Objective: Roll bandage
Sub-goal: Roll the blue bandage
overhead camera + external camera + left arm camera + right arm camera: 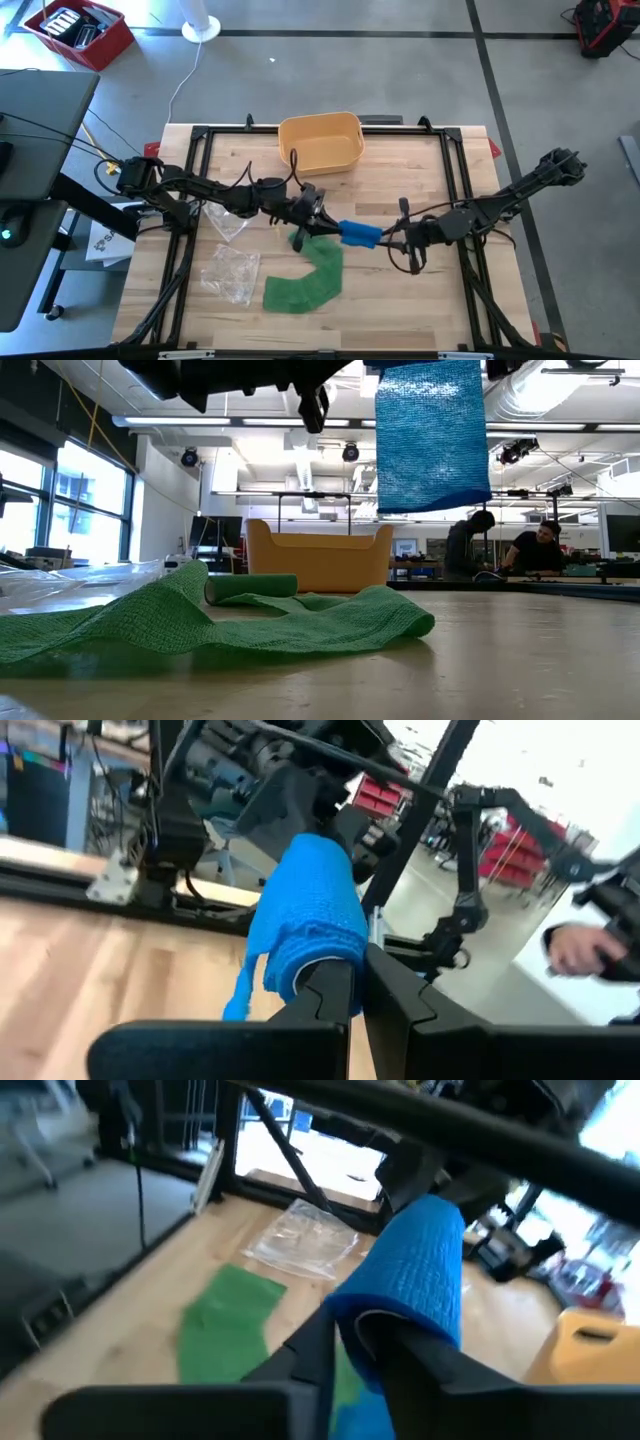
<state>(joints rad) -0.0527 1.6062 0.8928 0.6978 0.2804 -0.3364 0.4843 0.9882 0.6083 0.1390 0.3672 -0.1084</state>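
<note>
Nearest on the desk [400, 310]: a green bandage [308, 281] is lying unrolled in a curved strip on the wood, near the front edge and left of centre; in the low view it is spreading in loose folds [200, 625] with its rolled end [251, 587] resting behind them.
Near left: two clear plastic wrappers [231, 272] are lying flat on the wood, one just left of the green strip, the other a little farther back.
Middle of the desk, raised: a blue bandage [359, 234] is being held in the air between the two arms, above the far end of the green strip; in the low view a flat length of it [432, 435] is hanging straight down.
Left gripper [303, 222]: it is reaching in from the left to the left end of the blue roll; its jaws are standing together, pinching the end of the blue roll [310, 920] in the left wrist view.
Right gripper [388, 240]: it is reaching in from the right to the right end of the blue roll [415, 1270]; its jaws are sitting around that end, and whether they are gripping or loosening cannot be told.
Far centre: a yellow tub [320, 142] is standing at the back edge of the desk, well apart from both bandages.
Beyond the desk: two people [510, 550] are sitting in the room at the far right.
</note>
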